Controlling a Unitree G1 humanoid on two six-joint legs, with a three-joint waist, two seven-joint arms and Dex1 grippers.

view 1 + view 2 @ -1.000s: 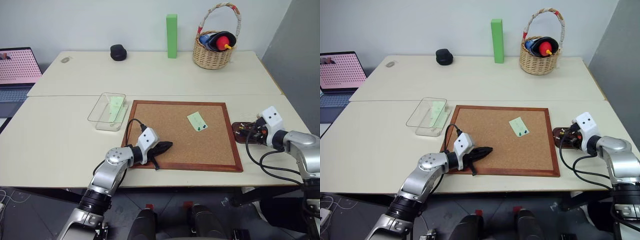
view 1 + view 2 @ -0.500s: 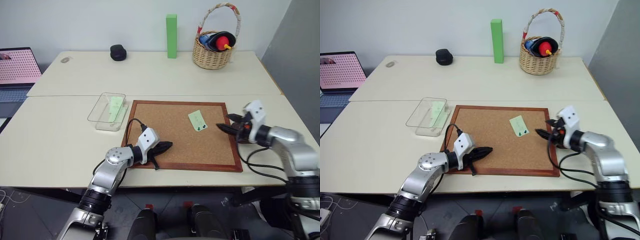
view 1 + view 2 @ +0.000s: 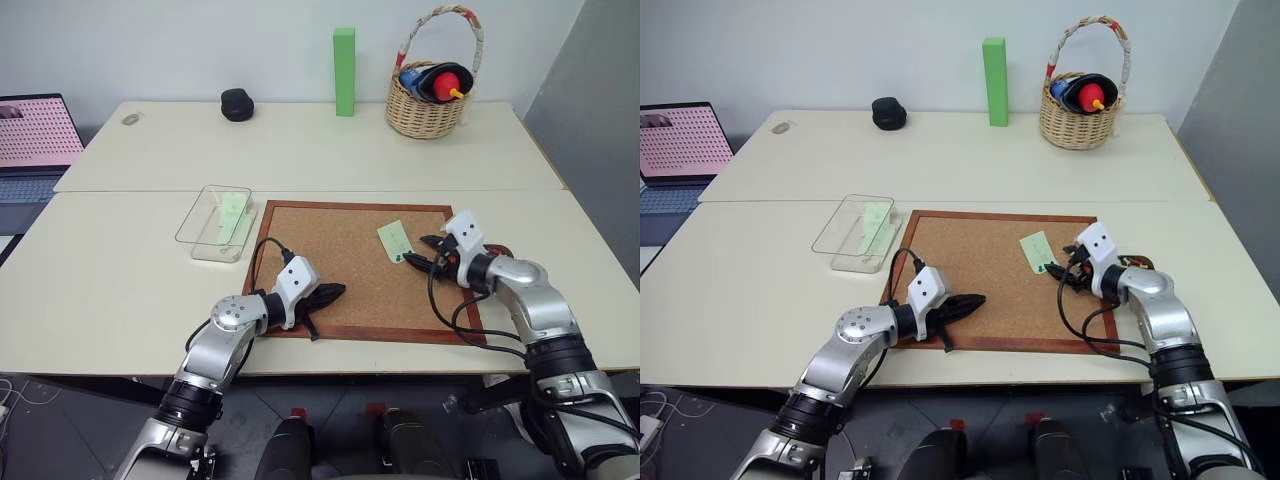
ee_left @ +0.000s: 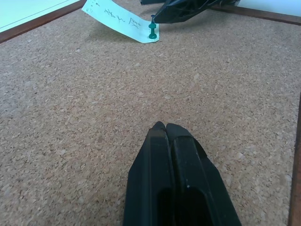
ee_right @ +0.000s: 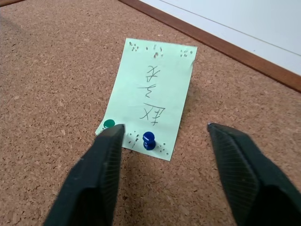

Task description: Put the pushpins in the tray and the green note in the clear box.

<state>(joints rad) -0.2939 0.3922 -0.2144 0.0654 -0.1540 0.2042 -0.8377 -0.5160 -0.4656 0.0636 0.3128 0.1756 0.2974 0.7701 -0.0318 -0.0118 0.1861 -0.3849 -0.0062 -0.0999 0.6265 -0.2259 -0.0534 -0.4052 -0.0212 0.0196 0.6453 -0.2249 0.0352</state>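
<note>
Far left at 9 o'clock: open laptop with a pink screen (image 3: 35, 132). Shallow transparent plastic box (image 3: 215, 222) on the pale table (image 3: 120, 270), a green slip already inside it, just off the 9 o'clock edge of the large wood-framed corkboard (image 3: 340, 300).

Left gripper (image 3: 335, 292) with its black fingers pressed together, holding nothing, resting at the board's 7 o'clock corner.

Back of table, 12 o'clock: small black object (image 3: 237, 104), tall bright green block (image 3: 344, 58), woven wicker basket (image 3: 430, 100).

Small pale green paper note (image 5: 153, 101) pinned on the board toward 2 o'clock, handwriting on it. Two pushpins (image 5: 148, 140), one green, one blue, stuck in its near edge.

Right gripper (image 5: 162, 136) with fingers spread apart, straddling the note's pinned end, one fingertip just beside the green pin; nothing gripped.

Small dark reddish-brown tray (image 3: 498, 251) off the board's 3 o'clock edge, mostly hidden behind the right arm.
</note>
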